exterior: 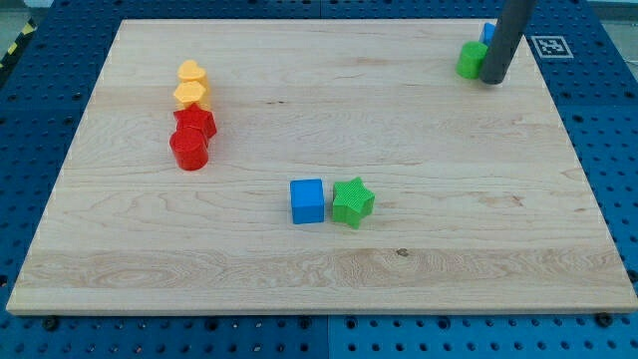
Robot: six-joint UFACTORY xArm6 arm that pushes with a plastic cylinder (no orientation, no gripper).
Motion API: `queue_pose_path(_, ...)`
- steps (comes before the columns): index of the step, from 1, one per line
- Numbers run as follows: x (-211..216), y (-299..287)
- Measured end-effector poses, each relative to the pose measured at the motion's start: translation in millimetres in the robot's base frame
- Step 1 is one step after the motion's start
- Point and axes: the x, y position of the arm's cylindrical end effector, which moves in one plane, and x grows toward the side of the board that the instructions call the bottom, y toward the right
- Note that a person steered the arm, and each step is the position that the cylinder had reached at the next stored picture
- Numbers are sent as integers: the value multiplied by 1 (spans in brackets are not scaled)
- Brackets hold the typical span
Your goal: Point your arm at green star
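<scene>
Green star (353,202) beside blue cube (308,200) | my tip (491,80) well apart, upper right | no pincer fitted

The counter (329,269) is a pale wooden board with visible grain, resting on a blue perforated base (40,90). A black-and-white marker tag (549,46) sits on that base, just off the board's upper right corner.

Near the view's left, four blocks form a tight column. Two yellow blocks occupy the upper end: a yellow block (190,73) of unclear shape, touching a yellow hexagon (189,95) below it. Directly under these, a red block (196,122) touches a red cylinder (188,150).

Near the board's centre stands a blue cube (307,200).

At the upper right, a green block (471,60) is partly hidden; a blue block (487,33) shows only as a sliver above it.
</scene>
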Motion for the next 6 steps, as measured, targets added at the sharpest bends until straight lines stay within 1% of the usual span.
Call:
queue_pose_path(1,28,0)
queue_pose_path(2,120,4)
queue_pose_path(3,220,-18)
queue_pose_path(4,281,-77)
queue_pose_path(5,286,-162)
queue_pose_path(6,269,-246)
